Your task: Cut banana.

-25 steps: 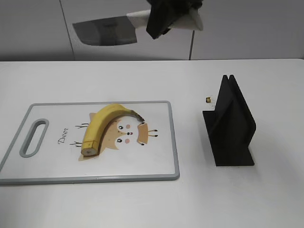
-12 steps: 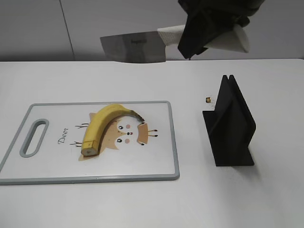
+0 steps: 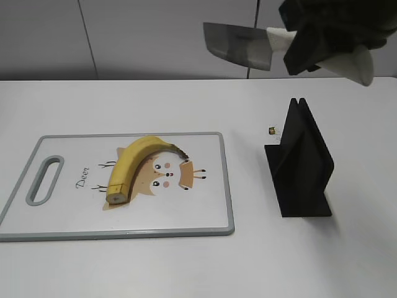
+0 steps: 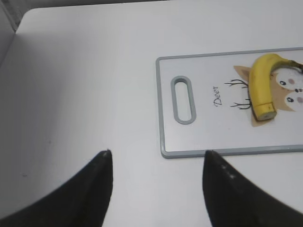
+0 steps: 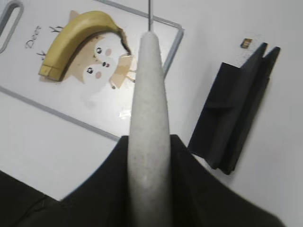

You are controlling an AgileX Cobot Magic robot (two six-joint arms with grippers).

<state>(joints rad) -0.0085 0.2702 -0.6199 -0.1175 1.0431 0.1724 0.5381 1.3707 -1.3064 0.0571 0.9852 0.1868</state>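
The yellow banana (image 3: pixel 130 164) lies cut through near one end, the piece still in place, on the white cutting board (image 3: pixel 205 211), its cut end toward the front; it also shows in the left wrist view (image 4: pixel 261 85) and the right wrist view (image 5: pixel 71 39). My right gripper (image 3: pixel 310 43) is shut on the white handle of a knife (image 3: pixel 239 45), held high above the table, blade pointing left, right of the board. In the right wrist view the handle (image 5: pixel 150 109) runs between the jaws. My left gripper (image 4: pixel 156 158) is open and empty over bare table left of the board (image 4: pixel 189 142).
A black knife stand (image 3: pixel 301 164) stands on the table right of the board, also in the right wrist view (image 5: pixel 234 118). A small brass-coloured object (image 3: pixel 272 130) lies just behind it. The white table (image 3: pixel 186 261) extends in front.
My right gripper has carried the knife to the right, from above the board's far edge to above the knife stand. The banana and board have not moved.
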